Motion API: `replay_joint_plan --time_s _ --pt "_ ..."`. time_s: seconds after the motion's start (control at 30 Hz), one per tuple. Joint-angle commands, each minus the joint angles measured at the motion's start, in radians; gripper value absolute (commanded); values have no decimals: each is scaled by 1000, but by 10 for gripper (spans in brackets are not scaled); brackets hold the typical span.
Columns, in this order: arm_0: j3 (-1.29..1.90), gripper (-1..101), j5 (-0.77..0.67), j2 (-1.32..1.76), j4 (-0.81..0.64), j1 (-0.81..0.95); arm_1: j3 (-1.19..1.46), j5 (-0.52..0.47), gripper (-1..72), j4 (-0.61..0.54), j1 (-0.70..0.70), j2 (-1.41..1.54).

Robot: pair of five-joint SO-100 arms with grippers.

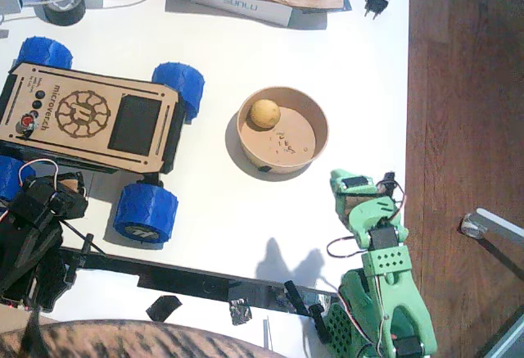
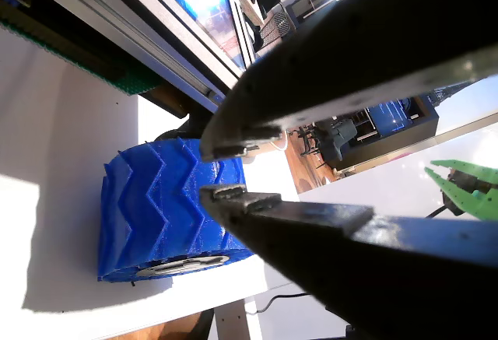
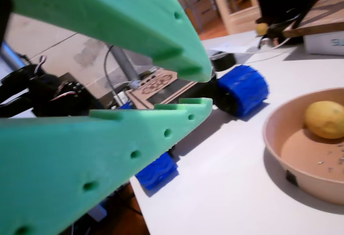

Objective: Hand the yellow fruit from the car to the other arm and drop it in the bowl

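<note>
While resting on smooth white table [image 1: 246, 227]: laser-cut plywood car [image 1: 90, 119], engraved "microverch", chunky ridged blue wheels [image 2: 171, 208]; round tan paper bowl [image 1: 282, 129] cradling matte yellow fruit [image 1: 265, 113]. Perforated green right gripper [image 3: 188, 92] slightly parted, empty; black left gripper [image 2: 233, 173] barely parted, empty.

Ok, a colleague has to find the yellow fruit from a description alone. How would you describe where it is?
Start at the white table and find the round tan bowl right of the wooden car. The yellow fruit lies inside, against the far-left wall, the only round thing in it.
</note>
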Motion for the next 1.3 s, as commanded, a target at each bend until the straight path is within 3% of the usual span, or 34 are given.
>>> replay_joint_plan --time_s 0.0,0.43,1.07,1.27 --pt "83 19 -6 -44 29 0 37 -9 -1 -21 5 49" --pt "83 19 -6 -44 29 0 181 34 -1 183 -49 304" --pt "83 19 -6 -44 29 0 288 -2 0 156 -46 304" --pt "83 153 -6 -44 29 0 298 8 0 153 -51 304"
